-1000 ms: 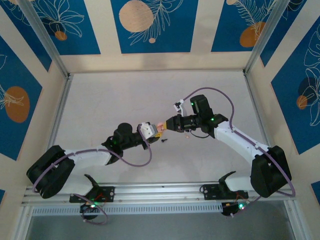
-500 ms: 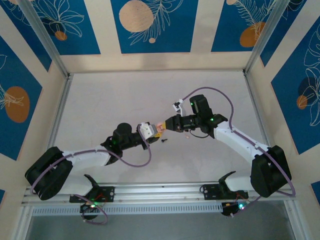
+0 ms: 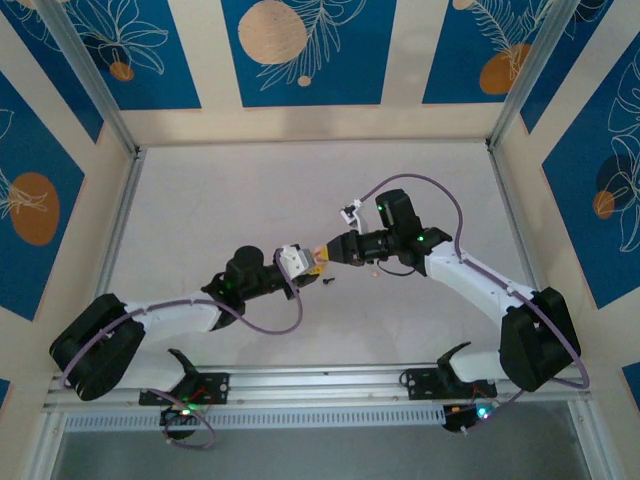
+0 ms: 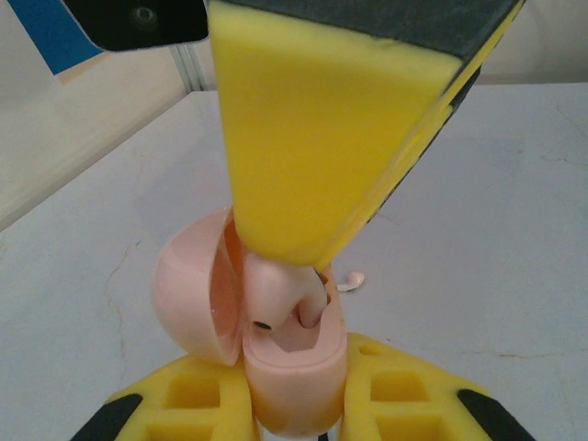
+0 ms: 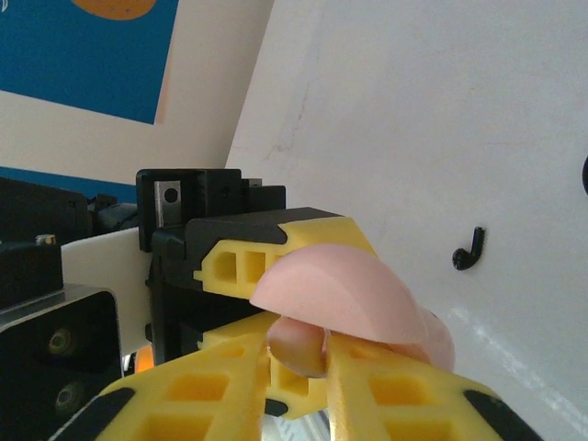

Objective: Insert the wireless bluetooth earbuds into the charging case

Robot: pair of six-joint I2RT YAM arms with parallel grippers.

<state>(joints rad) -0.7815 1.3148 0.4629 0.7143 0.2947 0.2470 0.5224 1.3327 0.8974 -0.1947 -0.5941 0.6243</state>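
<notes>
Two grippers meet mid-table. On the left, the left gripper [image 3: 306, 262] pinches the open pink charging case [image 4: 292, 377], its lid swung left. The right gripper [image 5: 299, 356] squeezes a pink earbud [image 4: 280, 299] sitting in the case's mouth. A small black hooked piece [image 5: 469, 249] lies on the table [image 3: 220, 200] just nearer.

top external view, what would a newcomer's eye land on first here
The two arms meet mid-table: the left gripper clamps a pink charging case with its lid swung open, and the right gripper holds a pink earbud right at the case's socket. Beside them a tiny black hooked piece lies loose on the white table.
</notes>
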